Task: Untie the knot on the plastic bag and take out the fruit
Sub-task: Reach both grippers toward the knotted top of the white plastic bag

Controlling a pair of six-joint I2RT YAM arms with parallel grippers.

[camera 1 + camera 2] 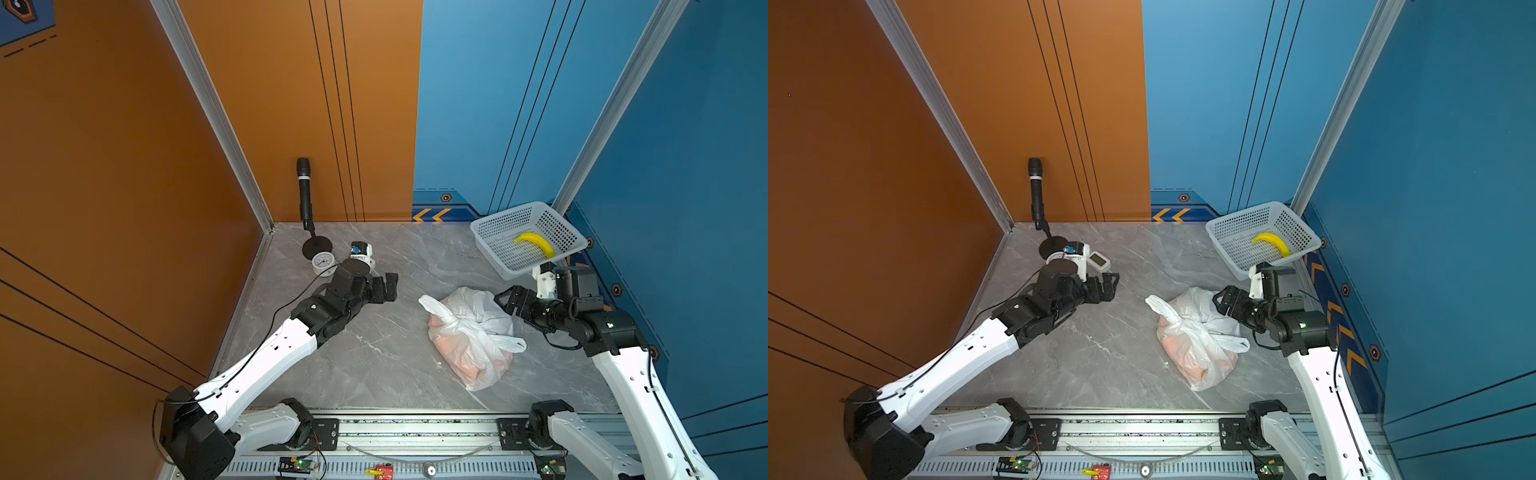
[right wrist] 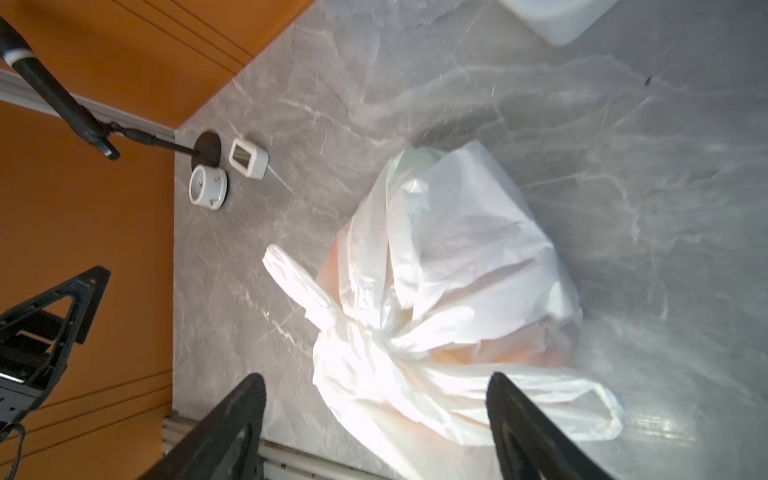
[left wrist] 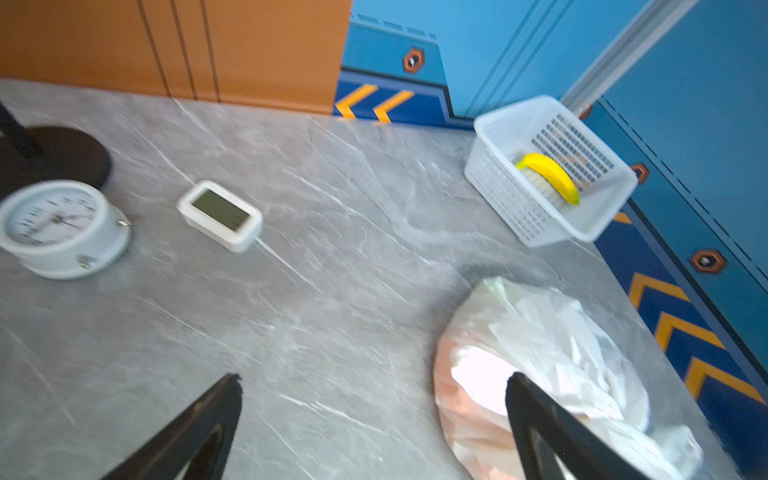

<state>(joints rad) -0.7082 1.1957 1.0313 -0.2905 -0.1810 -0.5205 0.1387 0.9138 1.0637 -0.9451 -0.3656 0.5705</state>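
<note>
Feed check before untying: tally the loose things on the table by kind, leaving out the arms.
plastic bag: 1
basket: 1
banana: 1
microphone on stand: 1
round dial: 1
small screen unit: 1
Total: 6

The fruit shows only as orange blur through the plastic bag.

My top views: high, far, looking down. My wrist views: low, near, the right one centred on the crinkly white plastic bag.
</note>
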